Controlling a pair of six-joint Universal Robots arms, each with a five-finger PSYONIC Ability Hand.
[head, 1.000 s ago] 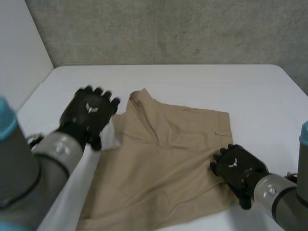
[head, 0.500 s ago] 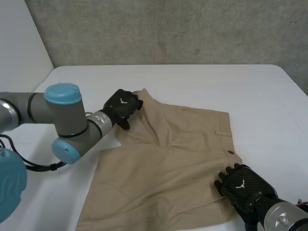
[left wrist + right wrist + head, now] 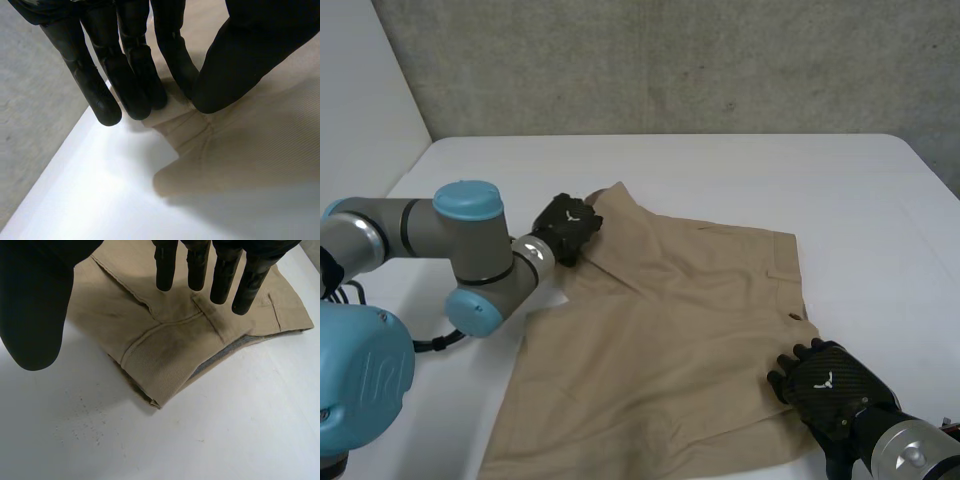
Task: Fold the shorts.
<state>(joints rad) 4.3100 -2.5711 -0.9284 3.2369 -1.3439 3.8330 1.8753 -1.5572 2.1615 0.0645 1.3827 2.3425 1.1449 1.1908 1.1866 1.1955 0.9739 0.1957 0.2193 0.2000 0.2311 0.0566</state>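
Shorts [image 3: 660, 340] are laid flat on the counter [image 3: 840, 190] | cloth is judged soft, light, limp | far-left corner is pinched by left hand [image 3: 567, 226] | right hand [image 3: 830, 385] is held unclenched over near-right edge

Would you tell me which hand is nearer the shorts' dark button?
Right. The right hand is open close beside the button; the left hand pinches the shorts at the opposite far corner.

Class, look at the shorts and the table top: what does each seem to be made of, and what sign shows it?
Shorts: tan woven cloth, probably cotton twill, matte. It shows a fine ribbed weave, stitched seams and soft creases. Table: white, smooth and hard, perhaps laminate or painted board. It shows a faint sheen and no grain.
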